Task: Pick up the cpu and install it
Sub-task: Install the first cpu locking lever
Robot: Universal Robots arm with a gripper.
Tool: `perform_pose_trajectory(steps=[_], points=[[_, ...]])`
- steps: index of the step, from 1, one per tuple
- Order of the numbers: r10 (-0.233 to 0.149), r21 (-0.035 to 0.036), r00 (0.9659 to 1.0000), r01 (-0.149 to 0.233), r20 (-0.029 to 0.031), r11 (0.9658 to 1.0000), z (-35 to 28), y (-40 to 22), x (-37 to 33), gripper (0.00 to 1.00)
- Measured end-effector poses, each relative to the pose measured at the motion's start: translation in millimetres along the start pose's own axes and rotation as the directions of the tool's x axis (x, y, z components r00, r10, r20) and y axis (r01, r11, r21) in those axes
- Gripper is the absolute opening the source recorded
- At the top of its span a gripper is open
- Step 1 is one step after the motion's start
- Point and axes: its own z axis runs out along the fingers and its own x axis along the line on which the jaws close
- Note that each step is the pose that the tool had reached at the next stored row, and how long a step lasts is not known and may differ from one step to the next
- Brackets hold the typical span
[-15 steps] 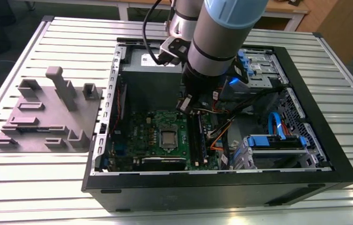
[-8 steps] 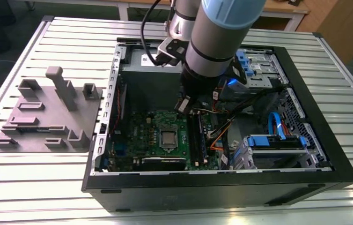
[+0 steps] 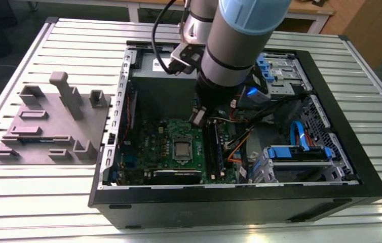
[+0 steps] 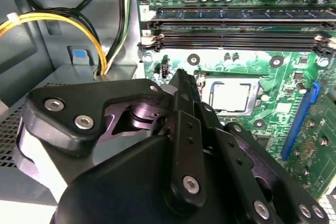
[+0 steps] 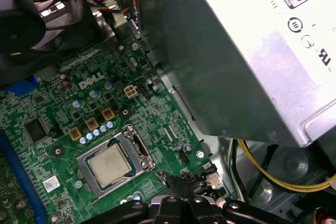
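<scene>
The cpu (image 3: 181, 148) lies flat in its socket in the middle of the green board (image 3: 152, 136), silvery top up, with the socket frame around it. Both wrist views show the cpu (image 4: 231, 96) (image 5: 110, 164) seated there with nothing on top of it. My gripper (image 3: 200, 119) hangs inside the open computer case, a little above the board and beside the socket toward the back of the case. Its black fingers (image 4: 181, 108) are pressed together, shut on nothing. The gripper's (image 5: 185, 181) tip stands just off the socket's corner.
Long black memory slots (image 4: 236, 38) run beside the socket. A grey metal power supply box (image 5: 252, 51) with yellow cables stands close to the gripper. Blue drive brackets (image 3: 299, 154) fill the case's right part. A grey fixture plate (image 3: 52, 126) lies on the table at the exterior view's left.
</scene>
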Motion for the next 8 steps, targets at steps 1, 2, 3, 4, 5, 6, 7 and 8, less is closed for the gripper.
perform_pose_trajectory(steps=[1, 2, 3, 4, 5, 6, 7, 8], points=[[-0.002, -0.0002, 1.0000, 0.002, -0.0002, 1.0000, -0.1, -0.5, 0.9, 0.10], [-0.003, -0.0003, 1.0000, 0.003, -0.0003, 1.0000, -0.3, -1.2, 2.0, 0.10], [-0.004, -0.0004, 1.0000, 0.004, -0.0005, 1.0000, -0.5, -1.9, 3.2, 0.10], [-0.005, -0.0004, 1.0000, 0.005, -0.0006, 1.0000, -0.7, -2.4, 4.1, 0.10], [-0.005, -0.0004, 1.0000, 0.005, -0.0007, 1.0000, -0.8, -2.7, 4.7, 0.10], [-0.005, -0.0005, 1.0000, 0.005, -0.0006, 1.0000, -0.8, -2.9, 5.0, 0.10], [-0.005, -0.0004, 1.0000, 0.005, -0.0007, 1.0000, -0.9, -3.0, 5.1, 0.10], [-0.005, -0.0004, 1.0000, 0.005, -0.0007, 1.0000, -0.9, -3.2, 5.4, 0.10]])
